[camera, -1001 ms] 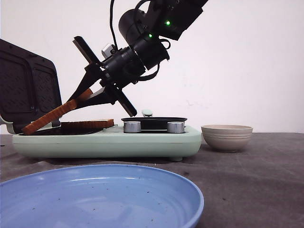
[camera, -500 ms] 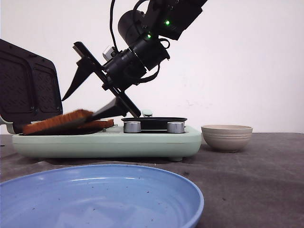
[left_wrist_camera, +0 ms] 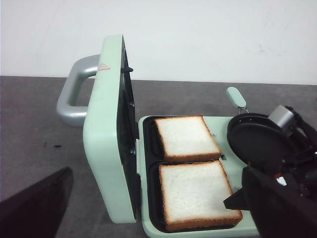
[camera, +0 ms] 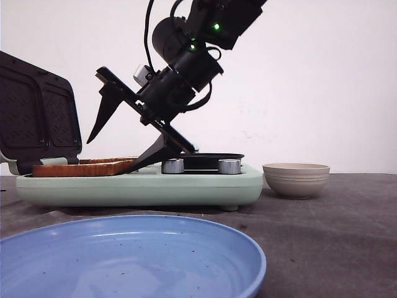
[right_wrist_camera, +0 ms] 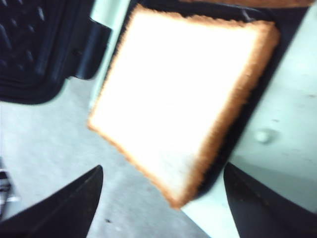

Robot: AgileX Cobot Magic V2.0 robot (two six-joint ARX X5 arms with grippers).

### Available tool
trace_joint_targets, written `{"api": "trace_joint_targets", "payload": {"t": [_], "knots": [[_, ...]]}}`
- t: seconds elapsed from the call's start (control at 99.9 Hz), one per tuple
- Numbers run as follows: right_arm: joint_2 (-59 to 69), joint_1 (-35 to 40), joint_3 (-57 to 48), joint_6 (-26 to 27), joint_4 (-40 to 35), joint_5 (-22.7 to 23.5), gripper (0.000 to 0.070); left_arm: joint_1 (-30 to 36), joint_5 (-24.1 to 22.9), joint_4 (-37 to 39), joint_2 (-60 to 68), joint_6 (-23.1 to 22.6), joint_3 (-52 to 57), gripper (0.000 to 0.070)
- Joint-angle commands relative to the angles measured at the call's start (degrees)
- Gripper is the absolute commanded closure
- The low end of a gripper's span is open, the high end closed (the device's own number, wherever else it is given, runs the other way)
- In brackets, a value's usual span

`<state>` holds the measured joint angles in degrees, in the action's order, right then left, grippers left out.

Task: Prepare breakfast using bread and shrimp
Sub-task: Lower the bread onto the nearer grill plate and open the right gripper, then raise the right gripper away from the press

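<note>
Two slices of bread lie flat side by side in the wells of the open mint-green sandwich maker (left_wrist_camera: 111, 148): the far slice (left_wrist_camera: 185, 136) and the near slice (left_wrist_camera: 198, 193). From the front they show edge-on (camera: 80, 167). My right gripper (camera: 111, 155) is open just over the near slice (right_wrist_camera: 183, 94), its lower fingertip (left_wrist_camera: 233, 201) at the slice's edge, and it holds nothing. My left gripper (left_wrist_camera: 161, 198) hangs back from the maker, open and empty, with both fingers (left_wrist_camera: 39, 201) showing. No shrimp is visible.
The maker's lid (camera: 37, 118) stands upright at the left. A small black pan (camera: 201, 156) sits on the maker's right half. A beige ribbed bowl (camera: 296, 179) stands to the right, its inside hidden. A blue plate (camera: 130, 254) lies at the front.
My right gripper held a tilted bread slice, then opened. The slice dropped flat into the maker beside the other one. The gripper has tipped slightly lower.
</note>
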<state>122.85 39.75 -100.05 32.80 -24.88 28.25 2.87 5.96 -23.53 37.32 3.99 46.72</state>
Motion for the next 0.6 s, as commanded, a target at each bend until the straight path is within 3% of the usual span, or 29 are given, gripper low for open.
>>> {"api": "trace_joint_targets", "payload": {"t": [0.0,0.28,0.59], "knots": [[1.09,0.59,-2.49,-3.58,-0.92,-0.28,0.0215,-0.02,-0.11,0.87,0.04,-0.09,0.46,0.0],[-1.44,-0.42,-5.01,-6.51,-3.98,-0.48,0.0215,-0.02,-0.11,0.83,0.04,-0.09,0.46,0.0],[-9.25,-4.44,-5.01,-16.68,-12.83,-9.4,0.0234,-0.02,-0.11,0.77,0.04,-0.07,0.46,0.0]]}}
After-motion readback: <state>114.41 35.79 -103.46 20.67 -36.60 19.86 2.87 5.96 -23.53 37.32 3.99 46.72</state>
